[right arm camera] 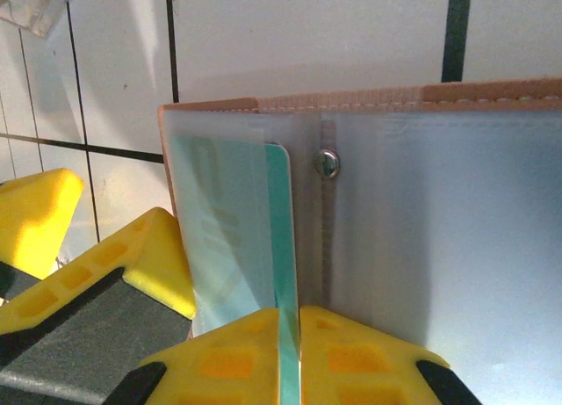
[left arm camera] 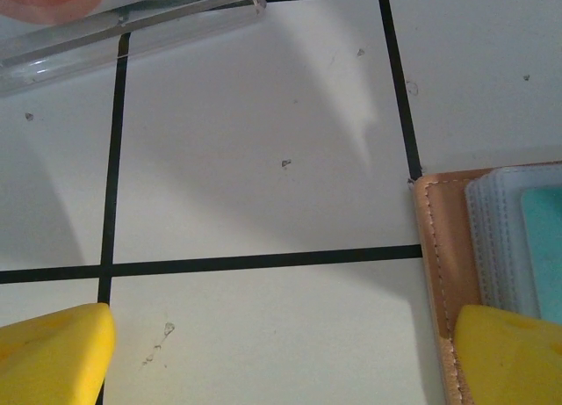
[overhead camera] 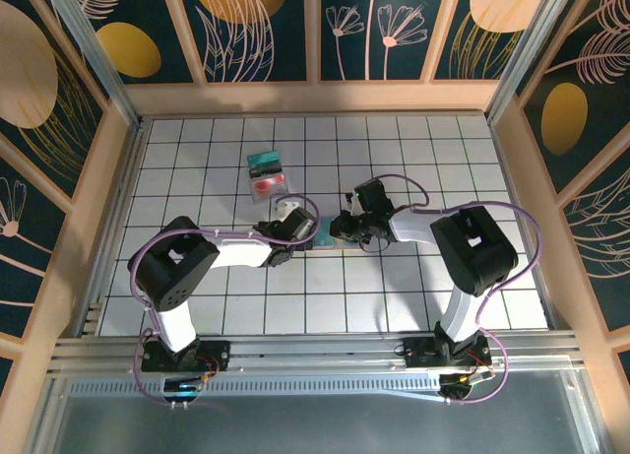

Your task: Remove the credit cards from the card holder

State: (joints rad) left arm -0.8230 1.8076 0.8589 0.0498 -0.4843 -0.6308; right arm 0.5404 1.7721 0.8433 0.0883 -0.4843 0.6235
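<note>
White black-gridded tabletop [overhead camera: 345, 287], dark floral wall panels [overhead camera: 266, 31], pale wooden frame [overhead camera: 315, 97]

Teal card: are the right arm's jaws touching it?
Touching. The right wrist view shows the right jaws pinching the teal card edge-on, with no gap on either side.

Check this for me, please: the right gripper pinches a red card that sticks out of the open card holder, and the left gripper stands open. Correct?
Not quite: red is wrong. In the right wrist view the right gripper pinches a teal card that sticks out of the open card holder. The left gripper stands open, as you say.
</note>
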